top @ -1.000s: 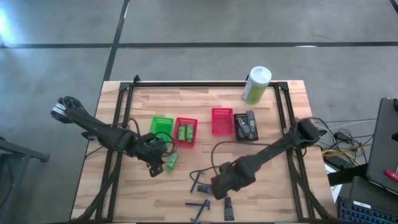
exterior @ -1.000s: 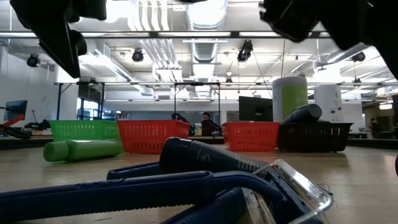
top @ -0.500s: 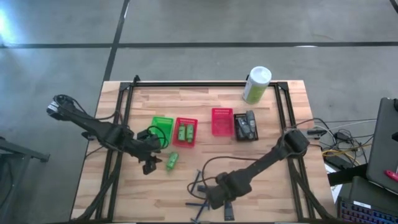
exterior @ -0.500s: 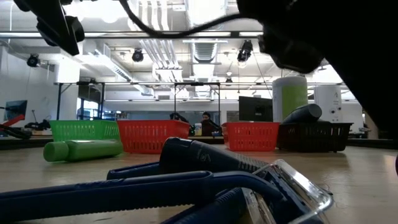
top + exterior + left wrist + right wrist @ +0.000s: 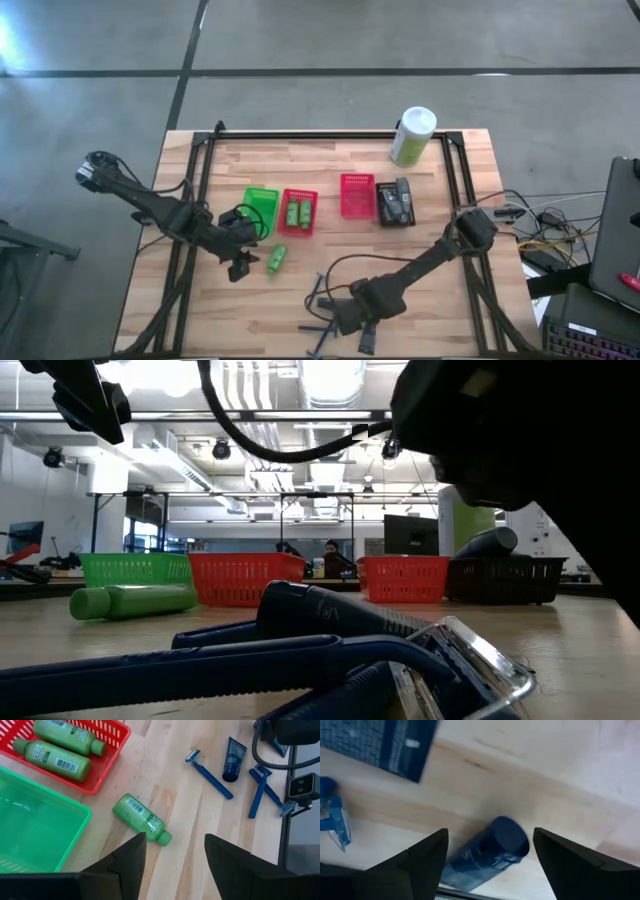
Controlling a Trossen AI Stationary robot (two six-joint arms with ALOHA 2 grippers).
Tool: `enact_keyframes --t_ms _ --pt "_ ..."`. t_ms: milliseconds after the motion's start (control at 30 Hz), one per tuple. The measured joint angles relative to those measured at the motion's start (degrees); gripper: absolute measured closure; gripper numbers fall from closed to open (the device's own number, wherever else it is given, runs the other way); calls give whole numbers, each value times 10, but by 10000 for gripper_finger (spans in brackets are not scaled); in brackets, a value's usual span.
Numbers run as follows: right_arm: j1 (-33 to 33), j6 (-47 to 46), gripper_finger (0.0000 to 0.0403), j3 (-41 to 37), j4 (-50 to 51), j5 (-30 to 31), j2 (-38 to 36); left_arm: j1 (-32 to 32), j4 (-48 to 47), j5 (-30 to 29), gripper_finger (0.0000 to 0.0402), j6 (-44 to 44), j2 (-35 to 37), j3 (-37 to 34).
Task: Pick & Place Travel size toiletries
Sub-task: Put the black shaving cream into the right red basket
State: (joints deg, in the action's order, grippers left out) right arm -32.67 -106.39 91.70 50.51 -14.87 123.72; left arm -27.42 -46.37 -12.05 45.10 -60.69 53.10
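One bright green bottle (image 5: 277,259) lies on its side on the wood, also clear in the left wrist view (image 5: 142,818). My left gripper (image 5: 240,265) (image 5: 175,840) hangs open just left of it, touching nothing. Two more green bottles (image 5: 57,751) lie in a red basket (image 5: 297,212). Blue T-shaped razors (image 5: 320,295) (image 5: 210,769) and dark wedge tubes lie near the near edge. My right gripper (image 5: 343,318) (image 5: 490,834) is open, low over one dark blue tube (image 5: 487,852), a finger on either side of it. Dark grey containers (image 5: 396,203) sit in the black basket.
An empty green basket (image 5: 259,206) stands left of the red one, and a second red basket (image 5: 356,195) stands beside the black one. The tall pale green canister (image 5: 412,137) is at the far edge. A black frame rail (image 5: 330,136) borders the table. Razors (image 5: 300,650) crowd the near edge.
My left gripper has risen a little beside the lone green bottle, and the bottle stays lying on the wood. My right gripper has moved toward the near edge and a little left, dropping lower over the razors and tubes.
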Motion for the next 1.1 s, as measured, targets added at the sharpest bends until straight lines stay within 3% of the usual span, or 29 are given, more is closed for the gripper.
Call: enact_keyframes --t_ms 267,400,567,933,1100 --pt "-15 -84 90 0 -5 3 0 -9 0 -18 195 3 -1 0" --pt "-19 -110 97 0 -19 57 0 -9 0 -26 195 2 -1 0" --pt "-19 -107 140 0 -30 62 0 -9 0 -26 195 -2 -1 -1" --pt "-19 -87 273 -3 -28 52 -2 -13 0 -25 195 10 0 -19" --pt "-4 -78 288 -3 2 100 -36 -15 0 -24 195 6 20 -18"
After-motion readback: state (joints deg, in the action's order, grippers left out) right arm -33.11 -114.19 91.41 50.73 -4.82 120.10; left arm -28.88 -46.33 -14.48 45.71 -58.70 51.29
